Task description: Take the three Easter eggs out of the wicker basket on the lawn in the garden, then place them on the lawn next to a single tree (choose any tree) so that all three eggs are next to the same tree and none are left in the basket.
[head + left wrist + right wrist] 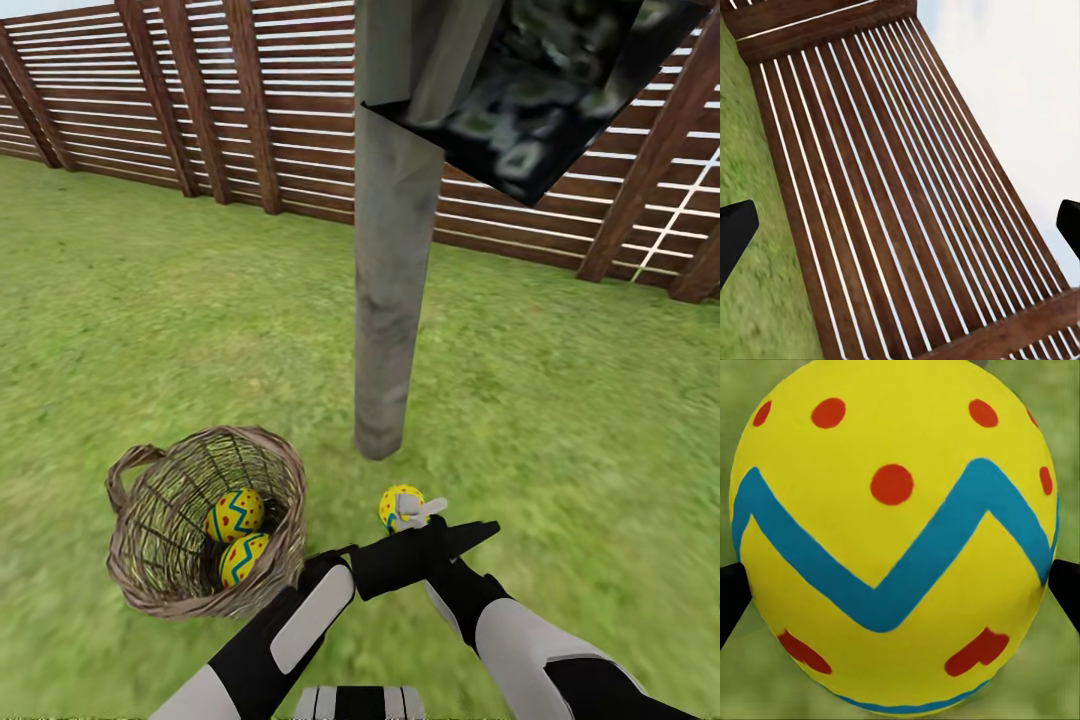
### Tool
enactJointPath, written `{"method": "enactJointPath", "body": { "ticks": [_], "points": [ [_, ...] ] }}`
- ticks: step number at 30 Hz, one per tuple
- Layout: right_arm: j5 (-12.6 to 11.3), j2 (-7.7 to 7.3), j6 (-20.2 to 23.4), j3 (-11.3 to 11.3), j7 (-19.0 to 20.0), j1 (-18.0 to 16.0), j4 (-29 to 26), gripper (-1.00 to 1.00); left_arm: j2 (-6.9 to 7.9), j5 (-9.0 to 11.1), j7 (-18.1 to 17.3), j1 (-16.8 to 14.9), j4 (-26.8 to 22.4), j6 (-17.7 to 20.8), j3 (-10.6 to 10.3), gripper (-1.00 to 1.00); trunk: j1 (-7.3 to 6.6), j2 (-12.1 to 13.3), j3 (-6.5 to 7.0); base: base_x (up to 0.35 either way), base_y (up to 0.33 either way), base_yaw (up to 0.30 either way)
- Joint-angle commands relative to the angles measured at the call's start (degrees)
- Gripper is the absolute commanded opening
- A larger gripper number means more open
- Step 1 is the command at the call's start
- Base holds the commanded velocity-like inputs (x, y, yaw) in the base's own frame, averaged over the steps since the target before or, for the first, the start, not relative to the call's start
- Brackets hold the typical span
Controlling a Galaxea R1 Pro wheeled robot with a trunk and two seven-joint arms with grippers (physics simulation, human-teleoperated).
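Looking down from the head cam, I've got the thick pale grey tree trunk (392,260) standing dead ahead on the mottled green lawn (560,380), with a dark speckled leaf cluster (545,85) hanging off it up top and the brown horizontal-slat wooden fence (200,100) running behind. The round brown-grey wicker basket (205,520) stands upright on the grass to the left of the trunk's base, and two yellow eggs with blue zigzags and red marks (236,536) are inside it, one just beside the other. My right claw (412,514) is reaching out near the foot of the trunk, and the third yellow zigzag egg (398,503) sits between its fingers, low over the grass. My left arm crosses in front of the basket's near rim; its claw I can't really make out from here.

Left wrist cam: the left claw (900,232) is spread wide with nothing in it, just a black fingertip (735,232) at each edge of the picture, pointing at the fence slats, a strip of grass and pale sky.

Right wrist cam: the egg is huge and right in my face, blue zigzag across the middle, red dots above, red smudges below. Black fingertips (731,596) press against both its sides, so the right claw is clamped on it, blurry grass behind.
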Motion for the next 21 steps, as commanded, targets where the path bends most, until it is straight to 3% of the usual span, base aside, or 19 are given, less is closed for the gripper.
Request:
{"method": "enactJointPath", "body": {
  "ticks": [1, 7, 13, 21],
  "points": [
    [0.4, 0.03, -0.3, 0.0, -0.3, 0.0, 0.1, -1.0, 0.01, 0.6, 0.0, 0.0, 0.0, 0.5, -0.1, 1.0, 0.01, 0.0, -0.27, 0.0, 0.0, 0.0],
    [0.4, 0.06, -0.3, 0.5, -0.2, 0.0, -0.1, -1.0, 0.01, 0.6, 0.0, 0.0, 0.0, 0.5, 0.0, 1.0, 0.17, -0.1, -1.6, 0.0, 0.0, 0.0],
    [0.4, 0.06, -0.4, 0.5, -0.2, 0.0, -0.1, -1.0, 0.09, 0.6, 0.0, 0.0, 0.0, 0.5, 0.0, 1.0, 0.17, -0.1, -1.6, 0.01, 0.0, 0.0],
    [0.4, 0.06, -0.4, 0.6, -0.2, 0.0, -0.1, -1.0, 0.09, 1.5, -0.1, 0.0, -0.1, 0.4, -0.1, 1.0, 0.17, -0.1, -1.6, 0.22, 0.0, 0.0]
  ]
}}
